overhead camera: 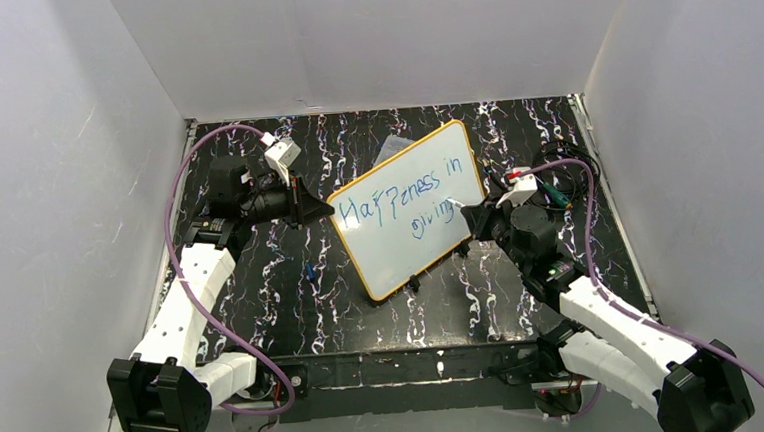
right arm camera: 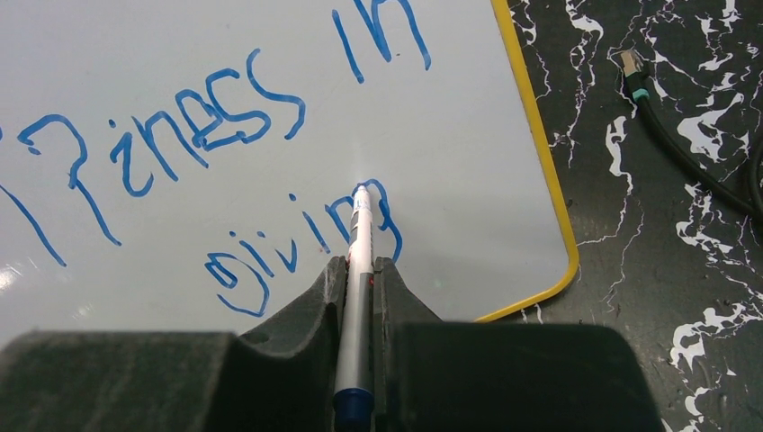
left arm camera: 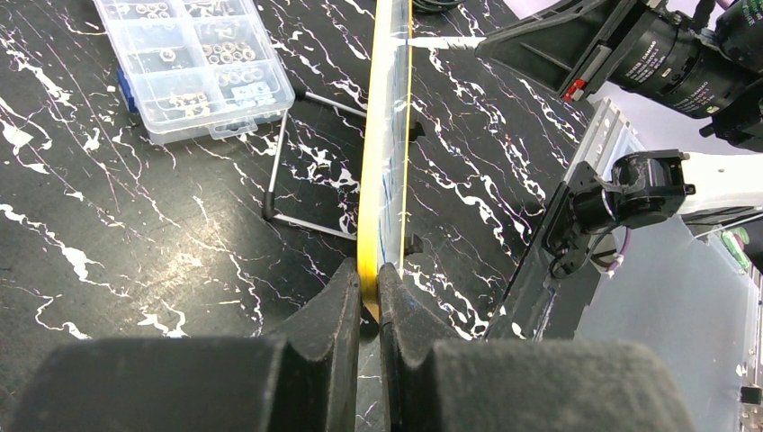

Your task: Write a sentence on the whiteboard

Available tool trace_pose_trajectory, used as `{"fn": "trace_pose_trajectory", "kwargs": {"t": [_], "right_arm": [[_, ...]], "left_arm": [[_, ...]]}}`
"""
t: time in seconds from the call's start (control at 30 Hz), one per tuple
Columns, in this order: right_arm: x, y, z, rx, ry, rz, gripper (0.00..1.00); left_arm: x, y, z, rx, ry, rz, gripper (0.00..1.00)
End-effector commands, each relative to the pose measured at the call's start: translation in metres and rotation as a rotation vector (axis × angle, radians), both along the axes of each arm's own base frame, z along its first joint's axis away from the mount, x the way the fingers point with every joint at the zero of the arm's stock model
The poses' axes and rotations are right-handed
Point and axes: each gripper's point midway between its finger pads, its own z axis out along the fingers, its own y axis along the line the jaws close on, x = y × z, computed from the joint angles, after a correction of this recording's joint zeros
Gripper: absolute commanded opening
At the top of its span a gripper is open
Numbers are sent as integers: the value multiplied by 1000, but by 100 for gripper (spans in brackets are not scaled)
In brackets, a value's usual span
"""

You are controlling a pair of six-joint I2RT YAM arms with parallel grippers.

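Right hand [right arm camera: 360,266] presses marker [right arm camera: 359,225] onto whiteboard [right arm camera: 459,135].

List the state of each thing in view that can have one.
Orange-framed white whiteboard: standing on its wire stand, edge clamped.
Blue handwritten sentence: two lines written, last g under the tip.
White-barrelled marker pen: gripped, tip on the board.
Clear plastic compartment box: lid shut, flat on table.
Left gripper: shut on the whiteboard's edge.
Right gripper: shut on the marker.
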Motion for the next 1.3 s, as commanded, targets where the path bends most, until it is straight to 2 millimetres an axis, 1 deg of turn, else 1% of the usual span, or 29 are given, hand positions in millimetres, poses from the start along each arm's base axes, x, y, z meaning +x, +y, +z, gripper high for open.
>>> {"fn": "trace_pose_trajectory", "kwargs": {"t": [0.0,0.17,0.53,0.9,1.03,1.27], "right_arm": [[-3,-4,1,-1,-4,-12,1],[-8,-7,-8,-6,16,-18,1],[-7,-7,-12,-14,26,-18,1],[-10,-9,-22,-26,52,-21,1],[-8,-8,-18,-21,42,-22,1],[3,-3,4,1,-18,-23,1]], "left_arm": [[-8,-4,9,-12,-55,-50,0],[-7,-4,9,-12,-54,-49,0],[-8,-4,9,-12,-54,-49,0],[-8,-4,9,-12,-54,-50,0],[-8,-4,9,-12,-53,-51,0],[-7,-4,8,-12,-51,-51,0]]}}
